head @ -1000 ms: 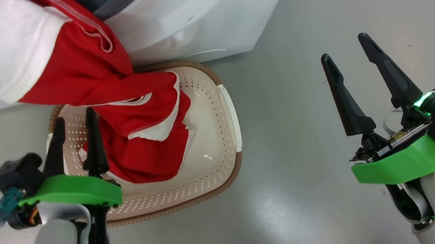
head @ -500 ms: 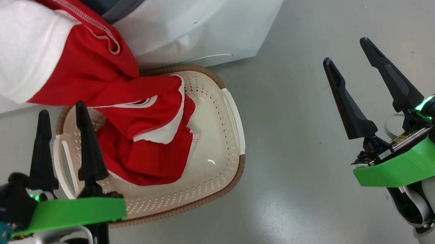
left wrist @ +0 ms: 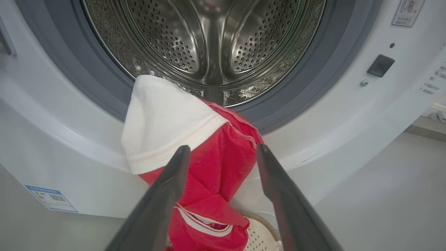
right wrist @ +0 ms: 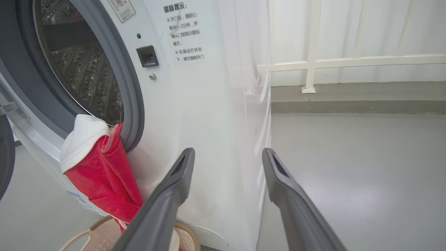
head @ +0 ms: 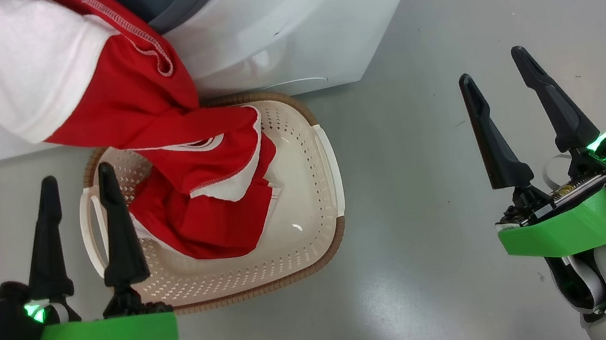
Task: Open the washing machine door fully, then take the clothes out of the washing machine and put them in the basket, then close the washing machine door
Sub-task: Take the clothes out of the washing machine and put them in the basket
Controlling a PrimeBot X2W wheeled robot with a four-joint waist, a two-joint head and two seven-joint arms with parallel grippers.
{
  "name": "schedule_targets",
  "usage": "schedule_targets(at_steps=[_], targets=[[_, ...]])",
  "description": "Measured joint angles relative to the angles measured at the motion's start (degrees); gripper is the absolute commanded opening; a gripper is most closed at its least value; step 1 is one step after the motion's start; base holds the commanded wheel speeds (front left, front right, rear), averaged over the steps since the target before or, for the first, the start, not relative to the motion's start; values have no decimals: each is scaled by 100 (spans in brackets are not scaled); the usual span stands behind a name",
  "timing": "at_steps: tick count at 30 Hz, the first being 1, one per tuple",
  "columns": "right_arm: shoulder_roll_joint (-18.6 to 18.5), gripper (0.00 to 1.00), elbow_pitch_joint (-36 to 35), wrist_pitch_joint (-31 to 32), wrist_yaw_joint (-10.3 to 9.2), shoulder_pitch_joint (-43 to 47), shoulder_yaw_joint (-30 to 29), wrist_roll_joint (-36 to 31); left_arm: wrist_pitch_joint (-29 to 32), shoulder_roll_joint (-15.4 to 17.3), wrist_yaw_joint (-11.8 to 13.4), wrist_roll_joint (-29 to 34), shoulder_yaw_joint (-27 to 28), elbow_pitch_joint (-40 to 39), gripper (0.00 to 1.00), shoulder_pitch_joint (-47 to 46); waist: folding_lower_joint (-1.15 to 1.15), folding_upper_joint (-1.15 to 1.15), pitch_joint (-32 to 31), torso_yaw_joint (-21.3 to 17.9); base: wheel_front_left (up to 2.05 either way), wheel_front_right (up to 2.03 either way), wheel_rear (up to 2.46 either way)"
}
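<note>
The washing machine [head: 286, 26] is the biggest thing I see, a white box across the top of the head view. Its mouth is uncovered: in the left wrist view I look straight into the perforated steel drum [left wrist: 209, 42], ringed by the grey gasket [left wrist: 296, 87]. A black curved edge at the left border of the right wrist view looks like the washing machine door [right wrist: 5, 157], swung clear of the opening. Grey floor [head: 470, 228] spreads in front of the machine.

The clothes [head: 145, 97] are only partly out. A white part and a red part drape over the lower lip of the opening and hang down the front panel. The red fabric with white trim ends bunched in the left and middle of the basket [head: 307, 193]. The basket sits on the floor just beside the machine's base, and only its right side is bare.

My left gripper [head: 76, 173] hovers over the basket's left handle, fingers spread wide with nothing between them. My right gripper [head: 492, 63] is well apart to the right above the floor, equally wide and empty.

A small blue label sticker [left wrist: 51, 198] sits low on the front panel.
</note>
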Motion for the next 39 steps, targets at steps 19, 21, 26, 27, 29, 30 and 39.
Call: schedule_targets(at_steps=[19, 21, 26, 27, 29, 30, 39], targets=[[0, 100, 0, 0, 0, 11, 18, -26, 113, 10, 48, -3, -91, 7, 100, 141, 0, 0, -41, -21, 0, 0, 0], [0, 100, 0, 0, 0, 12, 20, -26, 129, 13, 48, -19, -88, 63, 100, 138, 0, 0, -35, -23, 0, 0, 0], [0, 100, 2, 0, 0, 11, 56, -26, 140, 68, 45, -63, -62, 355, 100, -58, 0, 0, -19, -45, 0, 0, 0], [0, 100, 2, 0, 0, 10, 69, -26, 164, 81, 42, -64, -62, 410, 100, -150, 0, 0, -16, -52, 0, 0, 0], [0, 100, 8, 0, 0, 10, 115, -26, 189, 120, 30, -65, -67, 523, 100, -354, 0, 0, -11, -71, 0, 0, 0], [1, 100, 9, 0, 0, 9, 129, -26, 201, 133, 9, -68, -67, 582, 100, -463, 0, 0, -7, -82, 0, 0, 0], [0, 100, 30, 0, 0, 1, 149, -24, 508, 219, -13, -105, -75, 1071, 100, -1334, 0, 0, 34, -176, 0, 0, 0]])
